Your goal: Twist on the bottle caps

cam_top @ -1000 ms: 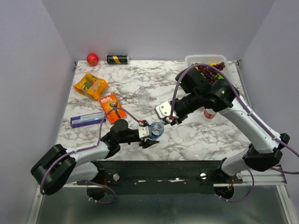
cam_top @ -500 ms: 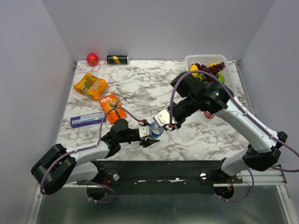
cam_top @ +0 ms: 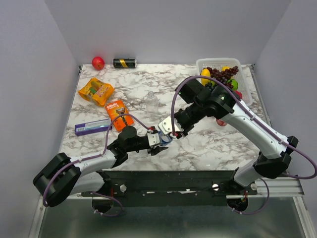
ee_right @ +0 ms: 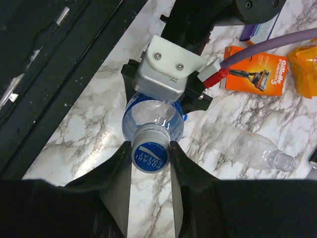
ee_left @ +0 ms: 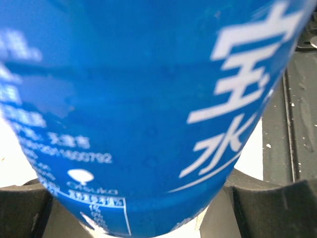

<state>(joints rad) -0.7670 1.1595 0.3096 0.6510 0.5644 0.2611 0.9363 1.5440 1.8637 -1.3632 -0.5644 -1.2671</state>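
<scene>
My left gripper (cam_top: 159, 140) is shut on the blue-labelled bottle (cam_top: 164, 138) near the table's front middle. In the left wrist view its blue label (ee_left: 148, 99) fills the frame between the black fingers (ee_left: 270, 206). My right gripper (ee_right: 151, 148) is shut on a blue cap (ee_right: 151, 155) that sits on this bottle's neck (ee_right: 152, 119); from above it (cam_top: 167, 134) covers the bottle top. A plain clear bottle (cam_top: 152, 102) stands behind, uncapped (ee_right: 242, 146). A red-labelled bottle (cam_top: 221, 122) is mostly hidden behind the right arm. No other caps show.
At the back left lie a red ball (cam_top: 98, 62) and a black-and-gold can (cam_top: 125, 63). A white basket (cam_top: 202, 63) of fruit is back right. Orange packets (cam_top: 95, 91), a razor pack (cam_top: 117, 114) and a purple box (cam_top: 92, 127) lie to the left.
My right gripper has turned a little, still shut on the cap at the top of the bottle held by the left gripper. The left arm has stayed put.
</scene>
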